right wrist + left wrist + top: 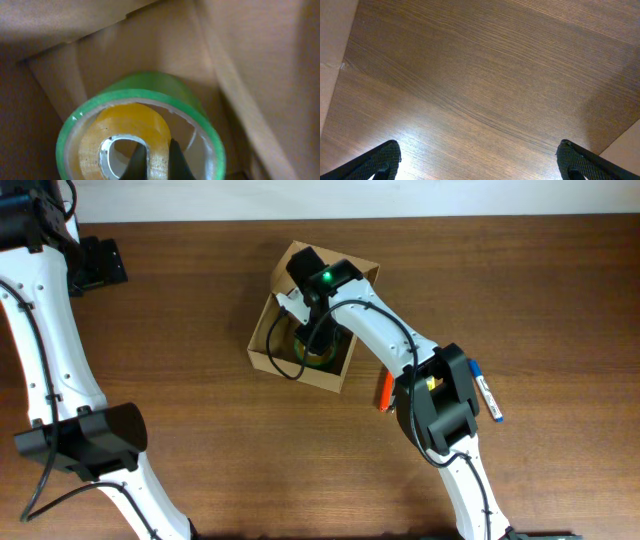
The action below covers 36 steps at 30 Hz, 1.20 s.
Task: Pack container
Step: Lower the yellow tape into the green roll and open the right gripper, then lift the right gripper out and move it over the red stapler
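Cardboard box point(262, 330): tan and open at the top. It stands a little askew on the table, just far of the middle. My right arm reaches down into it from the near right.
Green tape roll point(145, 85): it lies inside the box against the cardboard walls, in the near part. From my right wrist I look straight through its ring.
Yellow tape roll point(125, 125): smaller, and seen within the ring of the green one. I cannot tell whether it sits fully inside it or only behind it.
Right gripper point(156, 147): down in the box with my fingers drawn narrow. One dark finger shows on each side of the yellow roll's wall.
Orange pen point(384, 390): on the table just right of the box's near corner, partly under my right arm.
Blue-capped pen point(487, 395): white-bodied, further right on the table, well apart from the box.
Left gripper point(479, 150): at the far left, well away from the box. My fingers are spread wide over bare wood with nothing between them.
Table point(230, 480): dark brown wood with an even grain.
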{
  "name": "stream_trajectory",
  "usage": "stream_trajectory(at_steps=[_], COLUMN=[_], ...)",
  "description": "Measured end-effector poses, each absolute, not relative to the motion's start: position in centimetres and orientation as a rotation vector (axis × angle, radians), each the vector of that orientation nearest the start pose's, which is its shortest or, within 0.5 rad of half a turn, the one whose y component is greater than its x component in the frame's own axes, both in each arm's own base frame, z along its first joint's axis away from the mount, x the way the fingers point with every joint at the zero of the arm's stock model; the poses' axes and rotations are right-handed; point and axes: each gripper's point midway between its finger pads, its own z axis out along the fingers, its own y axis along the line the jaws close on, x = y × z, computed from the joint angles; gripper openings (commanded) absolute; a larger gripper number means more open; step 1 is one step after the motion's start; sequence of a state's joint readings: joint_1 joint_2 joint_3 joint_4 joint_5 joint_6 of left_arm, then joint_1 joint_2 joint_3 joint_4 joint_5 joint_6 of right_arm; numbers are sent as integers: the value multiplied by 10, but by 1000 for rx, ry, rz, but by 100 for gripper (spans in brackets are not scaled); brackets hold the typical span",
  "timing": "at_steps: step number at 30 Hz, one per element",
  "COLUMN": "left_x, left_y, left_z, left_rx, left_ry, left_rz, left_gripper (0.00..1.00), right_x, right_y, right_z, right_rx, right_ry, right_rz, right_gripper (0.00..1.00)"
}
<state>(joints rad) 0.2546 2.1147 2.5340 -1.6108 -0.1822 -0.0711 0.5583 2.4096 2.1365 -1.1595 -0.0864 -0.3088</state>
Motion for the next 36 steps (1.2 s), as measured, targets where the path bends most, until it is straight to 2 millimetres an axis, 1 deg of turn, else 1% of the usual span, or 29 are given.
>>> stream_trajectory(at_steps=[2, 4, 19, 23, 26, 28, 31, 36], left_x=[424, 424, 424, 424, 424, 424, 424, 424], left_y=[142, 142, 142, 142, 142, 142, 142, 142], left_z=[268, 268, 268, 268, 268, 268, 268, 268], left_rx=[-496, -496, -496, -496, -496, -496, -496, -496], left_ry=[2721, 2721, 2721, 2721, 2721, 2721, 2721, 2721], left_rz=[300, 300, 300, 300, 300, 300, 300, 300], left_gripper=[99, 99, 99, 99, 99, 99, 99, 99], right_x=[417, 417, 416, 417, 420, 422, 425, 429], right_y=[281, 281, 282, 281, 280, 279, 278, 277], right_z=[39, 39, 39, 39, 41, 46, 60, 91], right_rx=[-1279, -1276, -1268, -1267, -1262, -1255, -1241, -1212], right_ry=[2727, 2728, 2732, 2732, 2721, 2709, 2681, 2621], right_rz=[159, 161, 165, 153, 133, 123, 105, 88], right_gripper=[29, 33, 33, 36, 36, 36, 36, 35])
